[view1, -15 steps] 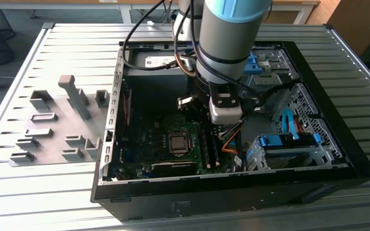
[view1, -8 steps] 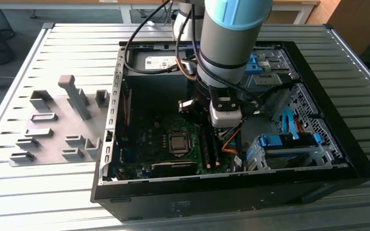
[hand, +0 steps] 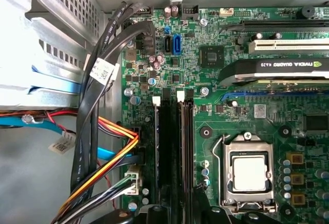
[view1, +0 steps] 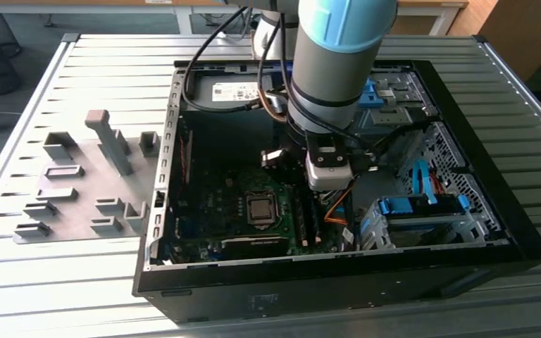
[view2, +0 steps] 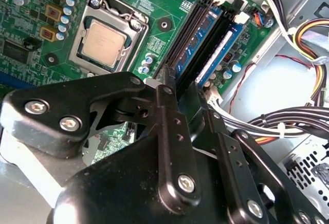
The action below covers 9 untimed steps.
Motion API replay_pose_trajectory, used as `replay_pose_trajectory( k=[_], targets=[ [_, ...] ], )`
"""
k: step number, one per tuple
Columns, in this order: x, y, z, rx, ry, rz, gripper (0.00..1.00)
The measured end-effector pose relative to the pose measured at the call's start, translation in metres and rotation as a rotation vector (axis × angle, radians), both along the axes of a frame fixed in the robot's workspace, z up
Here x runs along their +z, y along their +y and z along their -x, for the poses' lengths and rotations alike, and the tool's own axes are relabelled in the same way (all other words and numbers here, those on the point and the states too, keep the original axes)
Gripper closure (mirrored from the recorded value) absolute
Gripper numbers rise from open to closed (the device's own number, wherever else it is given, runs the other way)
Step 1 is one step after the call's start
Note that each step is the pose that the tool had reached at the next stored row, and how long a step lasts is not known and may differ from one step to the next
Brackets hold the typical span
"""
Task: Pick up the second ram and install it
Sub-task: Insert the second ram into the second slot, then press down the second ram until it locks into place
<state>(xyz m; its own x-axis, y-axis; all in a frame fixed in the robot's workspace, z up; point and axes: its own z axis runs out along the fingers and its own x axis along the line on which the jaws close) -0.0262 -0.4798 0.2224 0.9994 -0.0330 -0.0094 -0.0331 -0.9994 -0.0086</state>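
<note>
We see the fingers (view2: 182,85) low over the motherboard (view2: 46,8) in the second wrist view, and they are partly apart. Small white lettering is scattered over the board. There is a white sticker on the other memory stick (view2: 224,43) and white print on the graphics card (hand: 277,70). A paper tag (hand: 101,73) hangs on the black cable bundle (hand: 87,147).

The second ram (view2: 204,30) stands on edge in a slot. It lies between the processor socket (view2: 105,41) and the stickered stick, and its near end runs in under the fingers. Orange, yellow and black wires (hand: 110,154) crowd the slots on the side away from the socket.

In the exterior view the arm (view1: 341,49) reaches down into the open computer case (view1: 346,296). The case sits on the slatted table (view1: 64,282), and a grey fixture plate (view1: 82,190) lies beside it towards the exterior view's left.
</note>
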Motion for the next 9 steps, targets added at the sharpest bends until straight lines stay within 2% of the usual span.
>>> replay_pose_trajectory(
  k=[3, 4, 9],
  targets=[
    [-0.0013, -0.0001, 0.0, -0.001, 0.0001, 0.0003, 0.7],
    [-0.0014, -0.0001, 0.0, -0.001, 0.0001, 0.0004, 0.77],
    [-0.0041, 0.0, 0.0, -0.003, 0.0, 0.0, 0.77]
  ],
)
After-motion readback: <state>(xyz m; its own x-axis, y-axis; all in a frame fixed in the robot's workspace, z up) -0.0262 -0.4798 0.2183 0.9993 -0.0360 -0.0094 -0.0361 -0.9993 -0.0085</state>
